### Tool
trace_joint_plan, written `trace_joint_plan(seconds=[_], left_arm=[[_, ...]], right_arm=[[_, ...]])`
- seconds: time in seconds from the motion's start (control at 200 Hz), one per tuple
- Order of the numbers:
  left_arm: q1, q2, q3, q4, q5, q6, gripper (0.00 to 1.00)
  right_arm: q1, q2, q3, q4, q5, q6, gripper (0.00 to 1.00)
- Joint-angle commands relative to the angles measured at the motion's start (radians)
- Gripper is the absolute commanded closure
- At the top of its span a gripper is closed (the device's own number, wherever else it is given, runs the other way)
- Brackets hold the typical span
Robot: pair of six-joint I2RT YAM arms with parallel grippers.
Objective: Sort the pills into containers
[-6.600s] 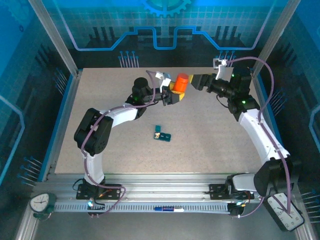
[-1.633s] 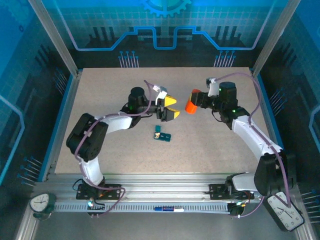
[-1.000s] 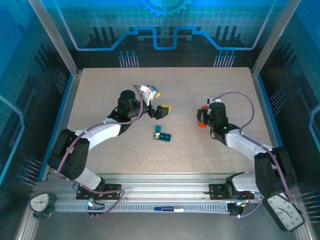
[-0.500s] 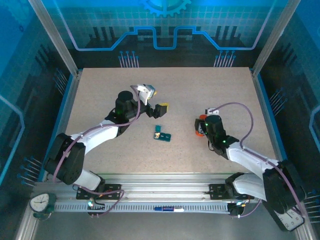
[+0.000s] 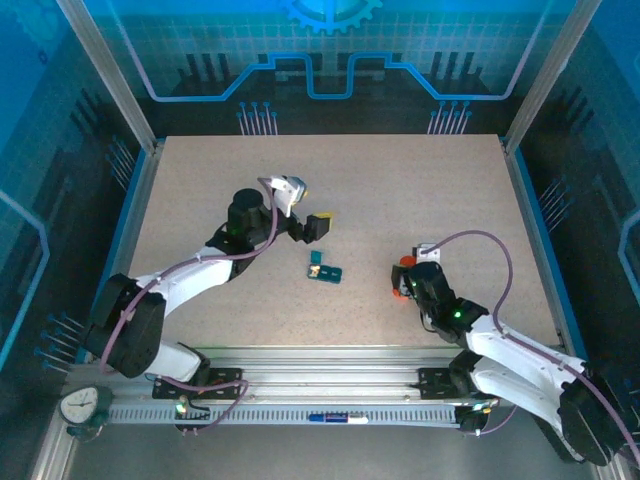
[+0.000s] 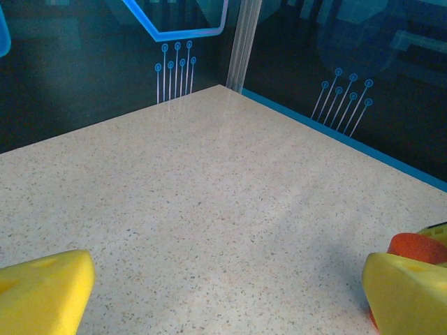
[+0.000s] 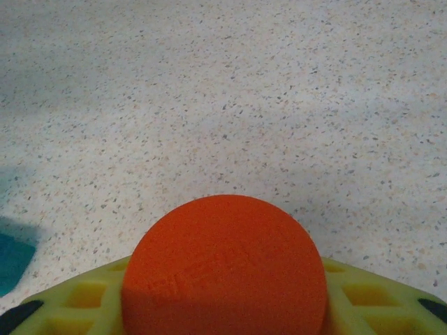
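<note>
Clamped between the yellow fingers [image 7: 84, 296] of the right gripper [image 5: 404, 284]: an orange bottle [image 7: 223, 272], round end toward the wrist camera, jaws narrowed onto its sides. Held low over the speckled table [image 5: 430, 190], at its near right part. Beyond the bottle in the right wrist view, open tabletop, with a teal corner at the left edge, too cropped to name with certainty.

Left gripper [image 5: 307, 206]: jaws spread wide, only tabletop between them, poised over the table left of centre. In the left wrist view, one yellow finger [image 6: 42, 293] at each lower corner, and an orange-red shape [image 6: 418, 248] tucked behind the right-hand one, too cut off to identify.

Dark-teal pill box [image 5: 325, 267]: flat on the table near its centre, between the two grippers, touching neither. Nearer the left gripper, just below its lower finger in the top view, and well apart from the bottle. Lid state not discernible at this size.

Surroundings: blue table border [image 5: 121, 240], aluminium corner posts [image 5: 110, 75], dark blue-lit panels [image 5: 320, 60] behind.
</note>
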Motion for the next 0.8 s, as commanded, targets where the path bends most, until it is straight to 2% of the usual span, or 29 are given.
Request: trace_joint_plan(seconds=[0.0, 0.125, 0.27, 0.375, 0.66, 0.795], left_arm=[[0.009, -0.040, -0.002, -0.039, -0.008, -0.014, 0.01], [0.009, -0.051, 0.010, -0.085, 0.002, -0.003, 0.01], [0.009, -0.063, 0.017, -0.095, 0.002, -0.021, 0.01], [0.008, -0.071, 0.010, -0.068, -0.006, -0.049, 0.01], [0.009, -0.076, -0.024, 0.014, -0.118, -0.133, 0.01], [0.013, -0.072, -0.029, 0.016, -0.101, -0.122, 0.01]], right_arm=[[0.041, -0.016, -0.034, -0.056, 0.049, 0.065, 0.71], [0.072, -0.033, -0.058, -0.062, 0.069, 0.090, 0.65], [0.087, -0.045, -0.049, -0.081, 0.090, 0.093, 0.44], [0.090, -0.048, -0.039, -0.092, 0.091, 0.087, 0.34], [0.084, -0.090, 0.062, -0.161, 0.073, 0.026, 0.23], [0.060, -0.098, 0.141, -0.194, 0.016, -0.021, 0.20]])
